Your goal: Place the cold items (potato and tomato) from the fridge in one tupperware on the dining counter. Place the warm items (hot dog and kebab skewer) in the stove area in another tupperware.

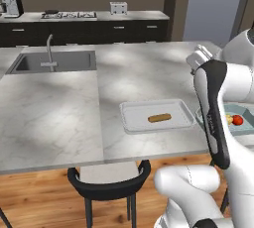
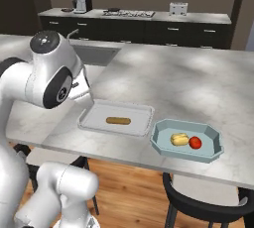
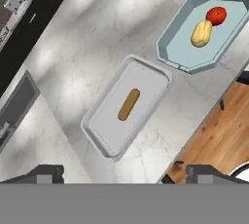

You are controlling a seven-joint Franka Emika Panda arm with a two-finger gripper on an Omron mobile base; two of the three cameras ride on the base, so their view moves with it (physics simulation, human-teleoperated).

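Hand view looks straight down from high above the dining counter point(image 3: 97, 33), with my gripper point(image 3: 125, 173) spread wide and holding nothing, its two dark fingertips point(image 3: 46, 173) far apart at the bottom edge. Directly beyond my fingers sits the white tupperware point(image 3: 109, 138), and the hot dog point(image 3: 129, 104) lies in its middle. Farther out and to the right rests the pale blue tupperware point(image 3: 175, 47), just beside the white one, holding the potato point(image 3: 202, 33) and the tomato point(image 3: 216, 15), which touch each other. Off to my left, the sink point(image 3: 17, 103) is sunk into the counter.
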